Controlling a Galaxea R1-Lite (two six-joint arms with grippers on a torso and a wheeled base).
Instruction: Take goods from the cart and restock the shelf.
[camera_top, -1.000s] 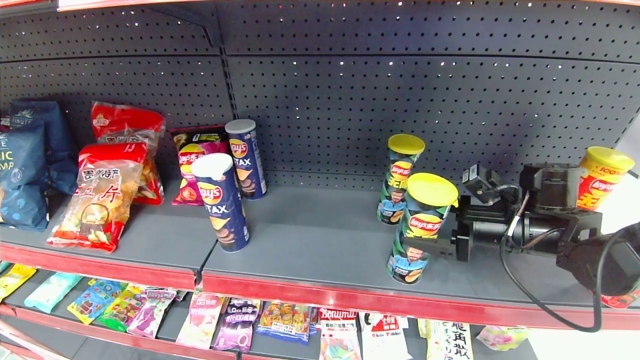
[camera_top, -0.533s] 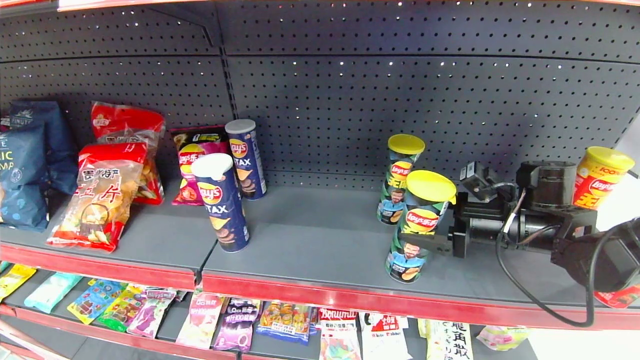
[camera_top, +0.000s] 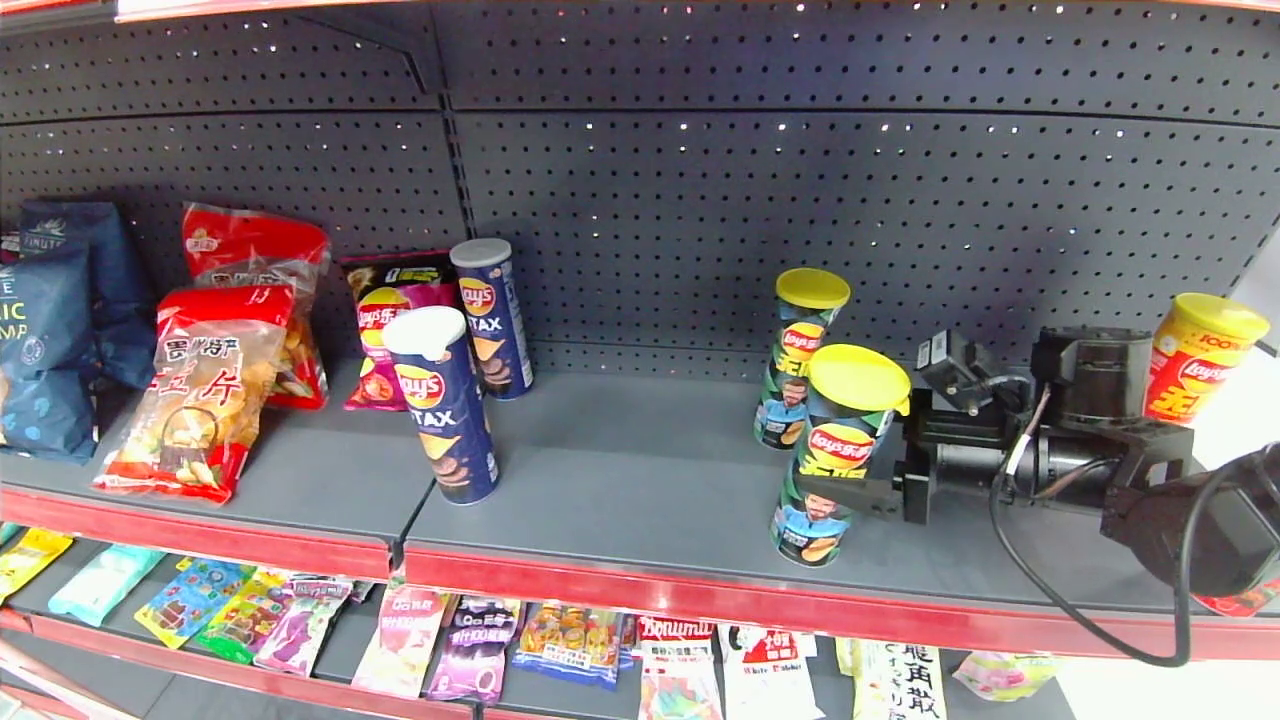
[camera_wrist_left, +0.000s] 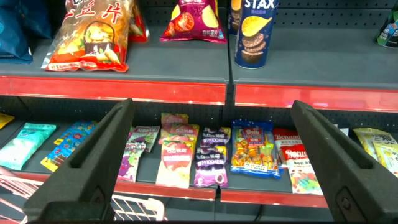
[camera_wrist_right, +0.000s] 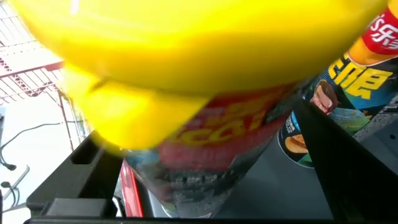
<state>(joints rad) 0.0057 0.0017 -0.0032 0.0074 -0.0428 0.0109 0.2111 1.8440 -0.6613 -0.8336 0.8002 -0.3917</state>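
Can (camera_top: 852, 405) with yellow lid on the shelf (camera_top: 620, 490), between the open fingers of my right gripper (camera_top: 838, 482); I see my left gripper (camera_wrist_left: 208, 155) spread wide.

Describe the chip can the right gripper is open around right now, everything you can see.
The chip can is a tall tube with a flat yellow lid and a dark green printed wrap. The right gripper is open around its middle from the side. It leans slightly, its base at the grey shelf deck near the red front edge, just in front of a matching can.
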